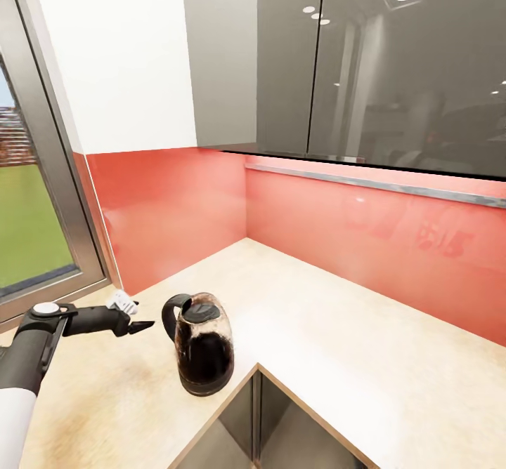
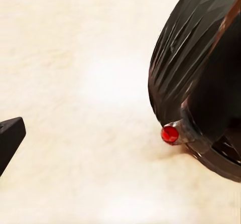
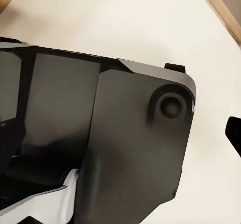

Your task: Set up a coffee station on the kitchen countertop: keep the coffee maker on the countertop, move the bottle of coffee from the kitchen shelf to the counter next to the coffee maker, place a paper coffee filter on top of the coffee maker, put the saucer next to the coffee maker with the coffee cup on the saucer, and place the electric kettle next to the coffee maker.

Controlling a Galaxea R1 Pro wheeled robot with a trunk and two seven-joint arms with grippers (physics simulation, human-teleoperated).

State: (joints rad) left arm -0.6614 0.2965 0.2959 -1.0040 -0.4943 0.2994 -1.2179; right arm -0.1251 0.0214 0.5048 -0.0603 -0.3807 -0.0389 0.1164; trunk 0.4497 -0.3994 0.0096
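Now our left gripper [image 1: 138, 316] hovers just above the kitchen countertop [image 1: 337, 321], pointing toward the electric kettle [image 1: 202, 342], and it holds nothing; we see two fingers with a gap between them in the head view, so we judge it is open, with one black fingertip [image 2: 9, 139] showing at the edge of the left wrist view. It is near the kettle's black loop handle [image 1: 171, 316] but apart from it. For our right gripper, the right wrist view gives mostly a dark body panel of the robot [image 3: 100, 143] over a pale floor, so we cannot tell how its fingers stand. The kettle stands upright on the counter, close to the inner corner of the worktop edge, with its small red switch [image 2: 169, 133] low on the base. As we judge, the kettle is on the countertop, but no coffee maker is beside it, so its final place is not yet reached. The bottle, filter, saucer and cup remain to be handled.
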